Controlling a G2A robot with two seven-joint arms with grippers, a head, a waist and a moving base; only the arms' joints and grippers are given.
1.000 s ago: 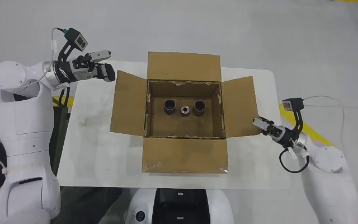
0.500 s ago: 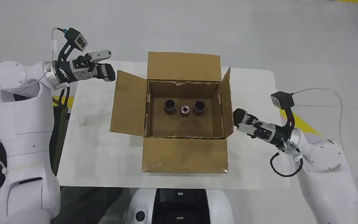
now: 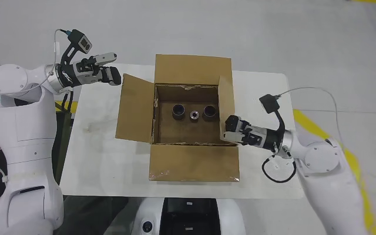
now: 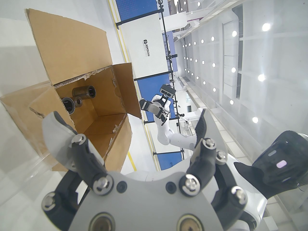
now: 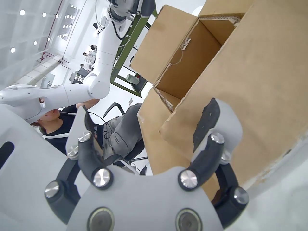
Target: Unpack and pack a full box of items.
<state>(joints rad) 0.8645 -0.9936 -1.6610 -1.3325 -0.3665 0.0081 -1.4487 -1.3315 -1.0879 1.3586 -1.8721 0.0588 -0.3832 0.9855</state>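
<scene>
An open cardboard box (image 3: 194, 163) stands mid-table. On its floor lie two dark metal cylinders (image 3: 177, 110) (image 3: 209, 111) with a small ring (image 3: 193, 114) between them. The left wrist view looks into the box at the cylinders (image 4: 84, 91) and ring (image 4: 77, 100). The box's right flap (image 3: 227, 97) stands upright. My right gripper (image 3: 231, 127) is open against that flap's outer face near its front corner; one finger (image 5: 211, 118) rests on the cardboard (image 5: 252, 73). My left gripper (image 3: 111, 75) hangs open and empty off the box's far left corner, also seen in its wrist view (image 4: 128, 126).
The left flap (image 3: 136, 108), back flap (image 3: 192, 69) and front flap are folded outward from the box's rim, above the white table (image 3: 94, 153). Bare table lies left of the box and to the right beyond the raised flap (image 3: 270, 94).
My right arm has swung left from the table's right edge to the box, lifting the right flap from folded outward to upright. The left arm has kept still.
</scene>
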